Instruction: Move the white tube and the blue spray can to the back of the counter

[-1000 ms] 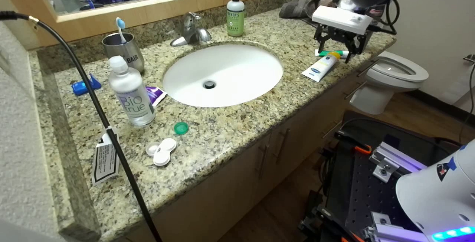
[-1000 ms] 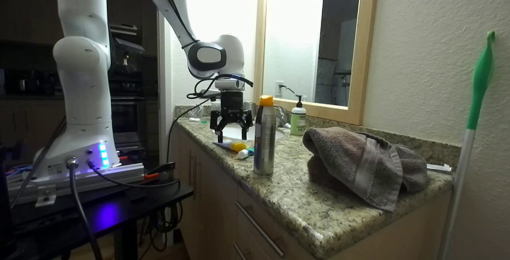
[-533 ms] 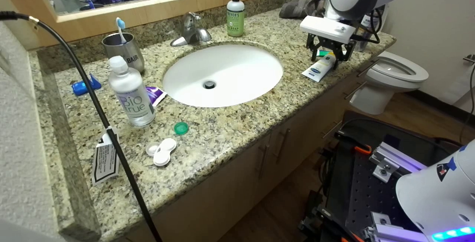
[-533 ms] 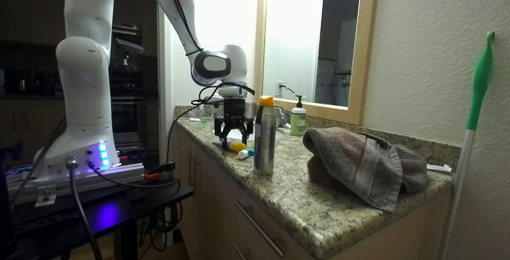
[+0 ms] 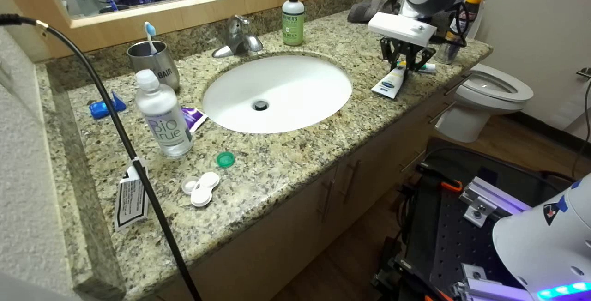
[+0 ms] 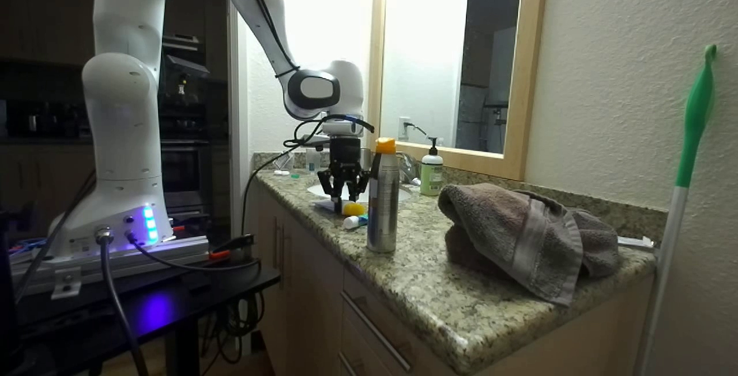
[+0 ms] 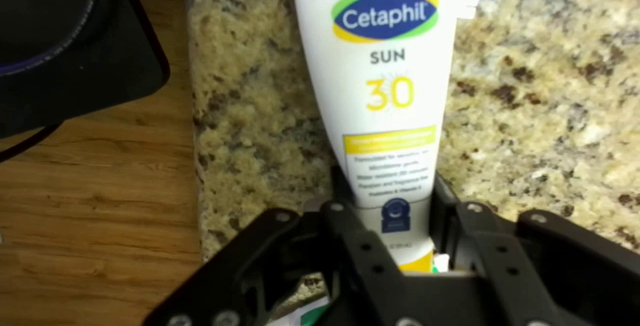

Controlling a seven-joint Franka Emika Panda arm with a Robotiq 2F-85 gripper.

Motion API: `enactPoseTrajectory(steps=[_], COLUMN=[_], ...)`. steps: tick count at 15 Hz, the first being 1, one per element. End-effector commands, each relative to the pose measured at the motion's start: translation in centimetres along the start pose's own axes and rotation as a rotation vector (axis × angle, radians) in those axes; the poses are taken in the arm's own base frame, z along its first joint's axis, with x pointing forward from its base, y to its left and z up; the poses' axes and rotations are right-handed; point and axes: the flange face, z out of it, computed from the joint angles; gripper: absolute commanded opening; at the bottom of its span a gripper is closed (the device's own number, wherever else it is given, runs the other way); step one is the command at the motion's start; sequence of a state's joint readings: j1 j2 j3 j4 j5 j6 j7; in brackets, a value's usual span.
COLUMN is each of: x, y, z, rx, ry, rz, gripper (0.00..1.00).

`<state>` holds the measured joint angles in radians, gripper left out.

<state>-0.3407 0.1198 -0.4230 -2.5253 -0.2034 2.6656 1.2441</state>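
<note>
The gripper (image 7: 392,191) is closing its jaws on the white tube (image 7: 380,81), one at each side, at the narrow part next to the cap. Only the wrist view lets me read the print, "Cetaphil SUN 30"; the yellow cap (image 6: 354,209) shows better in an exterior view. Whether the tube rests on the granite or is slightly raised, I cannot tell. Just beside the cap lies a green and white tube (image 5: 428,68). The spray can (image 6: 383,209) stands upright near them, while cables (image 5: 437,39) cover a part of it in an exterior view.

The counter (image 5: 286,162) is of speckled granite, beige and brown. In it is set a white sink (image 5: 295,93), with a metal faucet (image 5: 238,38) behind, and a green soap bottle (image 5: 293,24) stands near the back. A grey towel (image 6: 519,232) lies heaped at the counter's end.

White tube and spray can are both close to the front edge; below it the wrist view shows a wooden floor (image 7: 100,206). On the tube's other side, bare granite reaches to the sink, and farther to the back between soap bottle and towel.
</note>
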Motion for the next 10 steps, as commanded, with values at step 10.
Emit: enactPoseTrajectory(steps=[10], x=[3.3], y=[-6.9], z=[-12.6], rx=[0.033], ry=[-0.105], rz=[0.063], gripper=[0.17])
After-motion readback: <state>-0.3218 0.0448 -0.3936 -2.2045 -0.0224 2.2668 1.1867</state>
